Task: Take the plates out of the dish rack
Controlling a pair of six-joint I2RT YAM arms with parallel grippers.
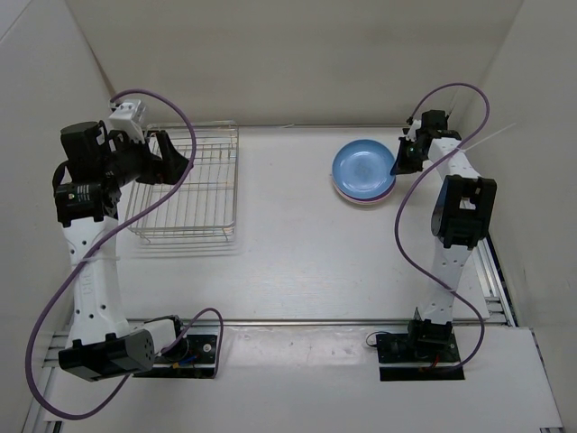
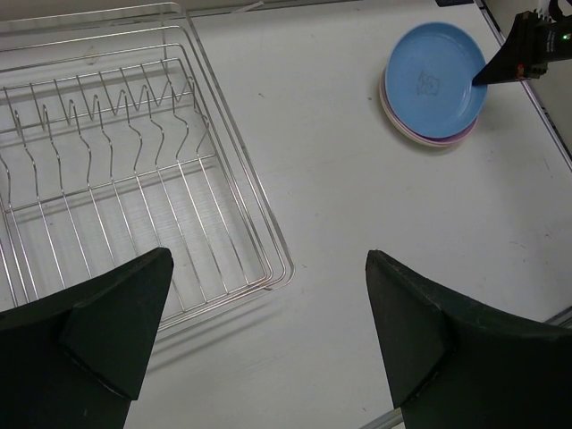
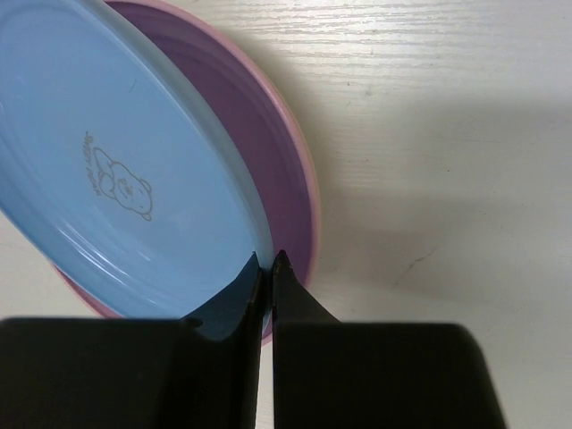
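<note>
Blue plate tilted onto the pink plate on the worktop, right jaws nipped shut on its rim. Rack looks bare; left jaws wide open, holding nothing. Last plate, I reckon: next, let go gently and lift clear.

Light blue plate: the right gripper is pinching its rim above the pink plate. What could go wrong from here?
1. In the right wrist view the round light blue plate looks tilted over the round pink plate, with its rim in the right gripper. Opening now may let it drop and slide off-centre.
2. Retreating before the gripper has fully opened could drag the blue plate, perhaps shifting the pink one beneath.
</note>
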